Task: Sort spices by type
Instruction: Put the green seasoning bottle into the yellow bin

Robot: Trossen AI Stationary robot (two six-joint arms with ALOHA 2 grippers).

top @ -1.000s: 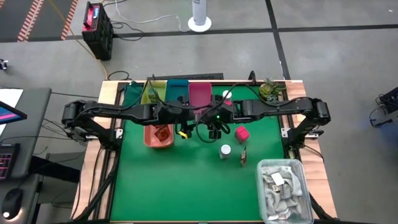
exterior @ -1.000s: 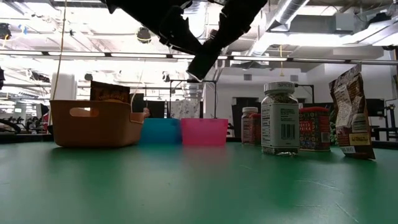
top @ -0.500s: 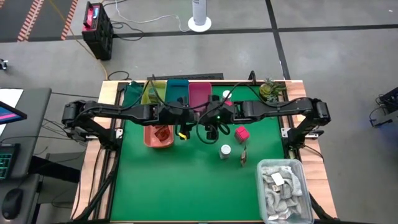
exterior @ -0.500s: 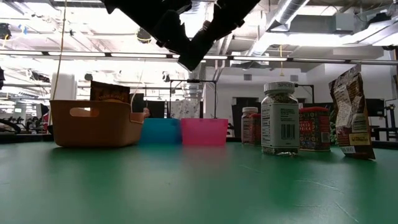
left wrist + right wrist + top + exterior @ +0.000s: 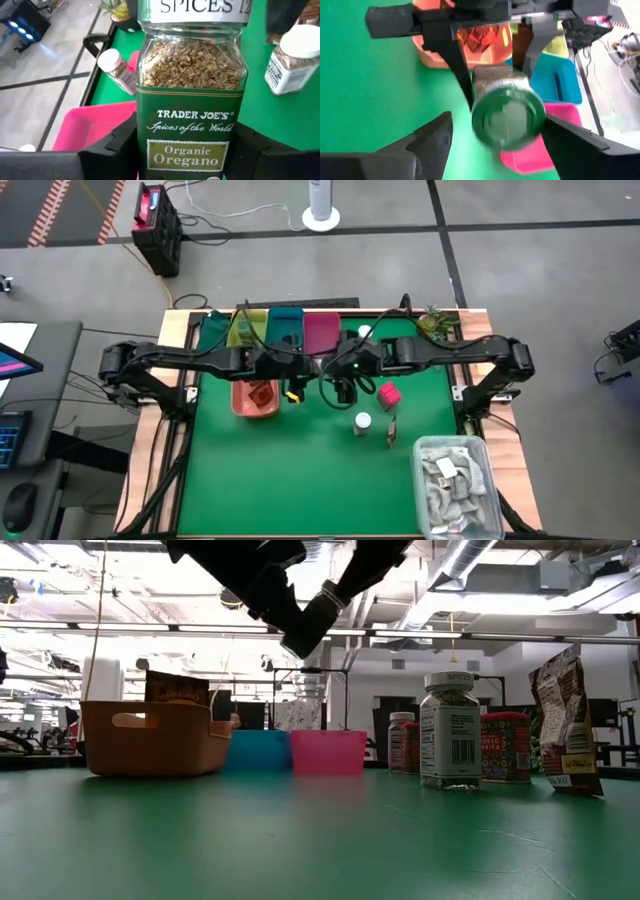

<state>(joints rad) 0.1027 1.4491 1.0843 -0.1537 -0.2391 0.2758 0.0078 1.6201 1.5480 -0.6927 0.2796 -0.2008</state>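
The oregano jar [image 5: 192, 95] — green label, dried leaf visible through the glass — sits clamped between the dark fingers of the left gripper [image 5: 185, 150], held in the air above the green table [image 5: 290, 470] near the pink tray [image 5: 321, 332]. In the right wrist view its round green lid [image 5: 507, 117] faces the camera, with the right gripper's fingers [image 5: 432, 140] spread wide to either side and not touching it. The right gripper [image 5: 343, 387] hangs just beside the left one at mid-table, holding nothing.

On the cloth rest a white-capped jar [image 5: 362, 421], a pink box [image 5: 389, 393] and a red-brown sachet [image 5: 391, 430], near one another. A second white-capped jar [image 5: 116, 67] stands upright by the pink tray. The orange tray [image 5: 257, 399] holds another sachet [image 5: 177, 689]. Yellow-green [image 5: 246, 328] and blue [image 5: 285, 326] trays line the far edge.

A clear bin of grey rags [image 5: 455, 480] occupies one near corner. Beyond the table: grey floor, a red-and-black case [image 5: 157, 220], and an open hall with ceiling pipes in the low view.

The jar itself is not distinguishable from above — the arms cover it. In the low view only dark arm parts [image 5: 290, 585] show, cut off at the upper edge.
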